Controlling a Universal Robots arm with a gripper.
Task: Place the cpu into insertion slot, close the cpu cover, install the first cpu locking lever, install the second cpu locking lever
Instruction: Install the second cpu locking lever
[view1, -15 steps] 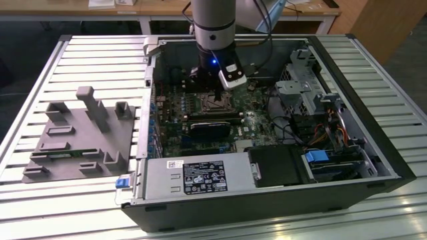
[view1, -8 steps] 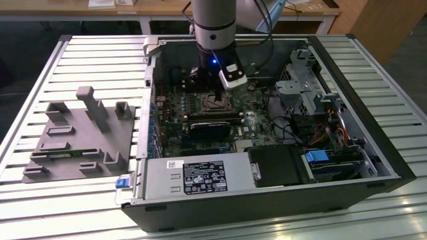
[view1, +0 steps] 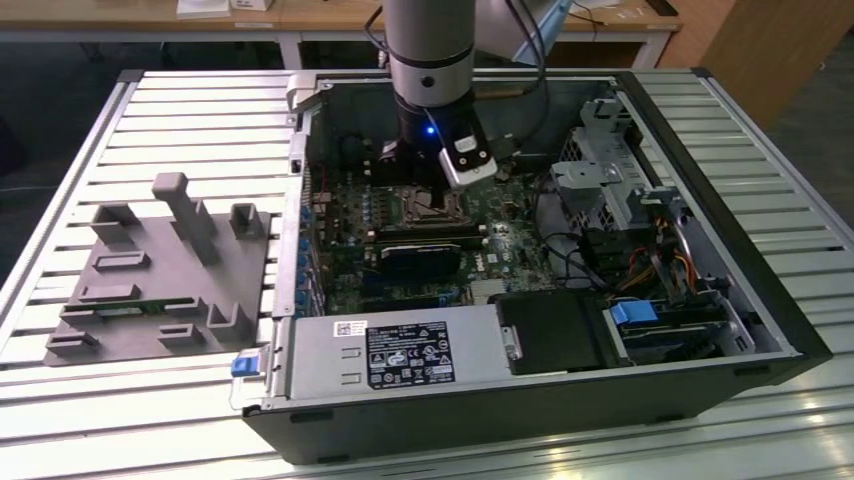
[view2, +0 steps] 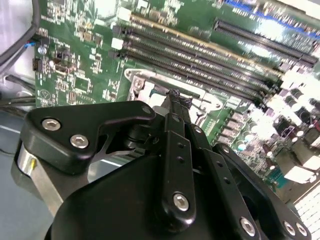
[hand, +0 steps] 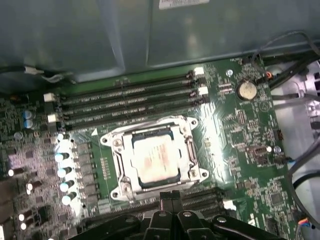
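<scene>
Exterior view, from its left: grey fixture block (view1: 160, 275) on slatted table (view1: 80, 420); open computer case (view1: 787, 330) beside it; arm (view1: 430, 60) reaching down inside, gripper (view1: 424, 185) just above the insertion slot (view1: 424, 207); first wrist view: cpu (hand: 154, 160) seated in slot, cpu cover (hand: 116, 165) framing it; gripper fingers narrow, pressed together, holding nothing.

Slatted silver tabletop (view1: 174, 110), ribbed with long grooves running across the exterior view. Toward the exterior view's right, carried an open black computer case (view1: 561, 400) lying on its side, green board facing up. Toward the exterior view's left, just beside the case, bore a flat grey fixture plate (view1: 154, 290) with upright blocks and recessed pockets.
</scene>
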